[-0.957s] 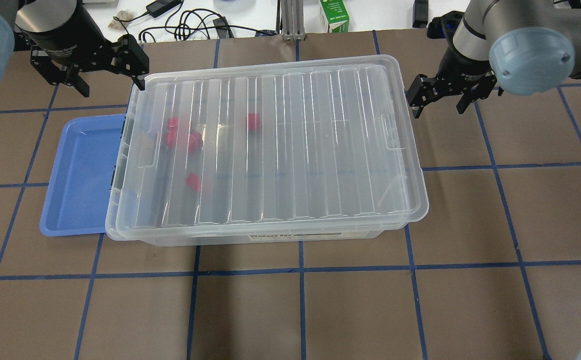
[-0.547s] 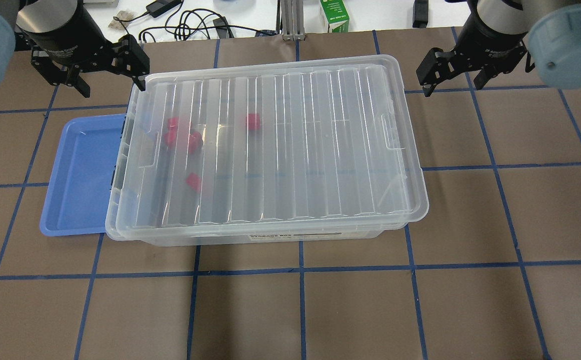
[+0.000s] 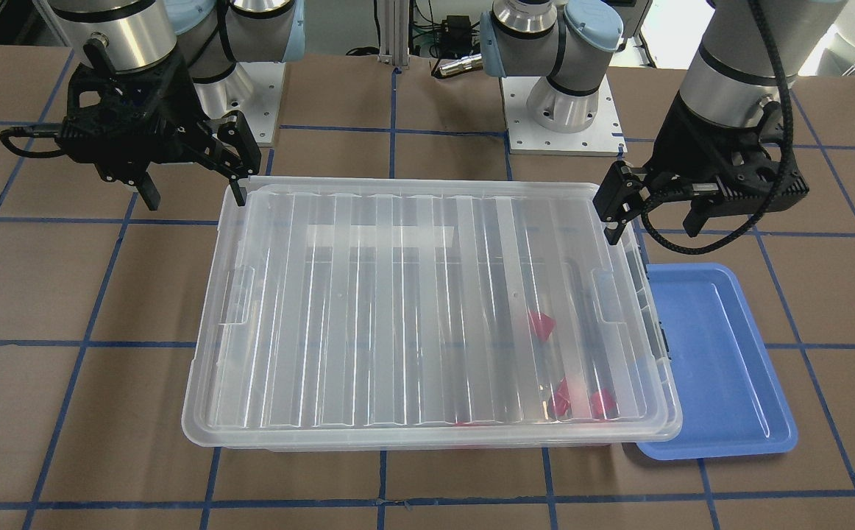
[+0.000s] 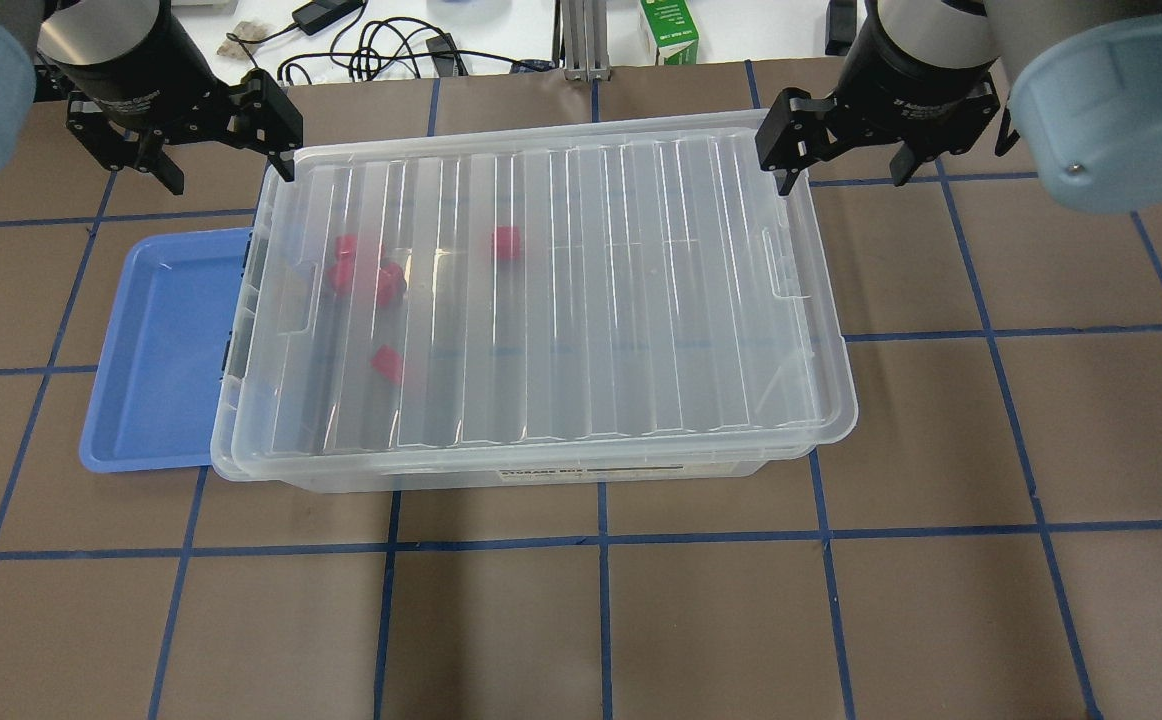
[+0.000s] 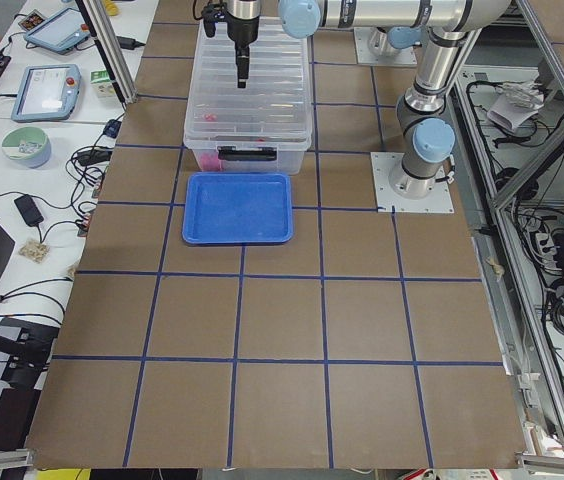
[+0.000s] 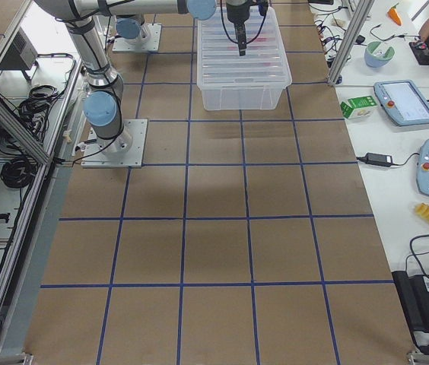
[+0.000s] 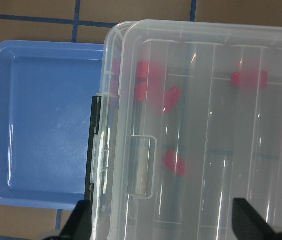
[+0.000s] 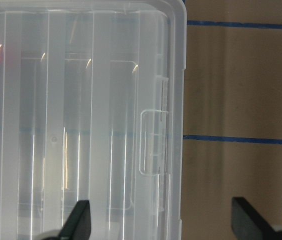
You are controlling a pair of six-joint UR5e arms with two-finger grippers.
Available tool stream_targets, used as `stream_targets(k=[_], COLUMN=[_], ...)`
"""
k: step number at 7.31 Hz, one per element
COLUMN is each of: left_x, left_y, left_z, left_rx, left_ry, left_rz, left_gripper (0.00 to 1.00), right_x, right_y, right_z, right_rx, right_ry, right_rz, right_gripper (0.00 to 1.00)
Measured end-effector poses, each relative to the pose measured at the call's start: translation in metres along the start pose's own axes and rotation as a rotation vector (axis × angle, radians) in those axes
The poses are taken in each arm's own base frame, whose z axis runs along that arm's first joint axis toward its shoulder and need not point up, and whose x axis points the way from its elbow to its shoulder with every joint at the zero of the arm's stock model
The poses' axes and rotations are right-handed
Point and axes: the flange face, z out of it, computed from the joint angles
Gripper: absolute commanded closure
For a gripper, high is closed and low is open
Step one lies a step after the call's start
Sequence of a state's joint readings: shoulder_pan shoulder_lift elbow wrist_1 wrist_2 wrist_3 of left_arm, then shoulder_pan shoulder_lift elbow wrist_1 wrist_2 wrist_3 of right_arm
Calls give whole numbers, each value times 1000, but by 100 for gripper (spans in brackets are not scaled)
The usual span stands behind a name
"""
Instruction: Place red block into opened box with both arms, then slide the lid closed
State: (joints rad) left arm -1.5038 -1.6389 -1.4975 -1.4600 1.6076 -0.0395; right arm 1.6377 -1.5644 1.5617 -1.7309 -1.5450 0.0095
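The clear box (image 4: 541, 474) stands mid-table with the ribbed lid (image 4: 581, 300) lying on it, shifted slightly to the robot's right, so a narrow strip of the box's rim (image 7: 106, 100) shows at the left end. Several red blocks lie inside under the lid, among them one at the far middle (image 4: 506, 243) and one nearer (image 4: 387, 364). My left gripper (image 4: 229, 176) hovers open at the lid's far left corner. At the far right corner my right gripper (image 4: 844, 178) is open, one finger over the lid's edge. Neither holds anything.
A shallow blue tray (image 4: 156, 350) lies against the box's left end, with nothing in it. Beyond the far table edge are cables (image 4: 381, 45) and a green carton (image 4: 669, 30). The arm bases (image 3: 560, 110) stand behind the box.
The right gripper has moved left and towards the far edge, from beside the box's right end to its far right corner. The left gripper, lid and blocks have stayed put.
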Motion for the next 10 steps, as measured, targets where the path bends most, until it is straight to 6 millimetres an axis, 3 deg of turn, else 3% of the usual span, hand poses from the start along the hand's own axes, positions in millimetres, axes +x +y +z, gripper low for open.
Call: stream_targets(k=[10], left_x=[8], left_y=[14], left_z=[-17], left_rx=[-17], left_ry=[14], left_rz=[14], left_gripper=[0], right_x=[-2], right_y=[-1], right_z=[2], right_rx=[-5], right_ry=[-1], right_rz=[-7], right_gripper=[0])
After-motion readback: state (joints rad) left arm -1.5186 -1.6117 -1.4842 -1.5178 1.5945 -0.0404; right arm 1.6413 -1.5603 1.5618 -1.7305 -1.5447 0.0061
